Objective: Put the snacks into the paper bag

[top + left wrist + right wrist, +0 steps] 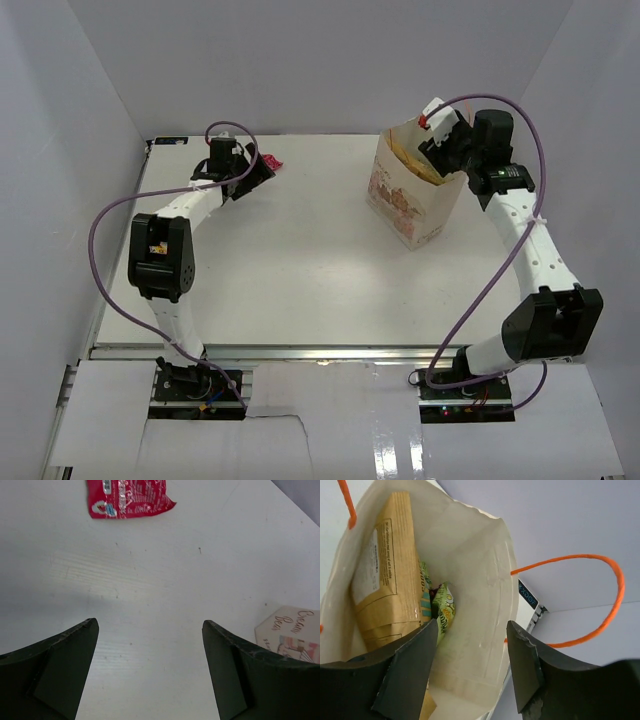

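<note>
At upper right the paper bag (408, 200) stands mouth up, the chip bag (385, 580) on end inside it, below the right gripper (472, 665), jaws spread; at upper left the left gripper (150, 670), jaws also spread, hovers near a flat red packet (127, 497), its long axis left to right.

paper bag (405, 200): cream, pink print | chip bag (385, 580): tan | packet (127, 497): red | table (300, 260): white

Probably a lab: white-walled enclosure (320, 60) around table (300, 250).

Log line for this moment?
left fingers: open, empty, short of red packet | right fingers: open over paper bag | inside: tan chip bag, green packet
</note>
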Controlling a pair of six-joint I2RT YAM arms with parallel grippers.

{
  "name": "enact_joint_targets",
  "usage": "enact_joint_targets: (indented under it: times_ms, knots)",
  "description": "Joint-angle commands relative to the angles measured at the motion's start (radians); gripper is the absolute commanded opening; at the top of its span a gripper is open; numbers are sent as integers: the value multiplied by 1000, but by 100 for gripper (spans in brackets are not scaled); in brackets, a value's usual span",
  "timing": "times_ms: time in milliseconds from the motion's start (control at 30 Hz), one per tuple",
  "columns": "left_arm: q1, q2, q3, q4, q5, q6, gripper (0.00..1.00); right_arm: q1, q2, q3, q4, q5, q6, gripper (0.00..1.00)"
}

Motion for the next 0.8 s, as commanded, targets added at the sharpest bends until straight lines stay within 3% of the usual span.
enact_joint_targets:
  times_ms: [0, 233, 567, 767]
  knots:
    - [3, 49, 67, 64, -88, 89, 95, -10, -93, 60, -15, -64, 77, 63]
    - [7, 188, 126, 353, -116, 237, 94, -33, -269, -46, -103, -311, 159, 65]
    - [6, 477, 491, 387, -59, 386, 94, -41, -422, -262, -146, -383, 177, 70]
    - [-3, 603, 641, 310, -217, 422, 96, -52, -438, -296, -147, -425, 237, 70]
